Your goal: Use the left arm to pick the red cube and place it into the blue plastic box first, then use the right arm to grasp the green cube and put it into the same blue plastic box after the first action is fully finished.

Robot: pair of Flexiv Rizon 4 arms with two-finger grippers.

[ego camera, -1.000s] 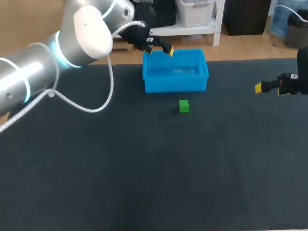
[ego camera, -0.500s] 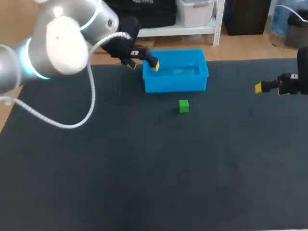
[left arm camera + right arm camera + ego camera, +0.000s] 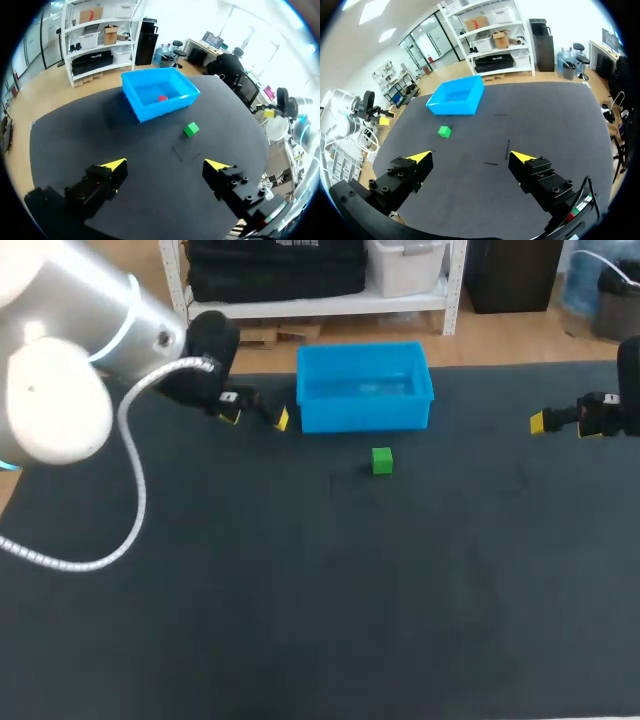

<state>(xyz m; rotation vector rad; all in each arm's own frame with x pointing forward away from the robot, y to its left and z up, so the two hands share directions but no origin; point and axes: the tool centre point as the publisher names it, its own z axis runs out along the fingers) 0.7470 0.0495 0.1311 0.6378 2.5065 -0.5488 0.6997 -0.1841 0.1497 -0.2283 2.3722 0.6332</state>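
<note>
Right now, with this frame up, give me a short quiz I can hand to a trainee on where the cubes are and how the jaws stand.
1. True or false: the red cube lies inside the blue box.
2. Pick one. The green cube is: A) inside the box; B) on the table just in front of the box; C) held between the right jaws.
3. Fill in the blank: the left jaws and the right jaws both stand ____ , with nothing between them.

Key: 1 true; 2 B; 3 open.
</note>
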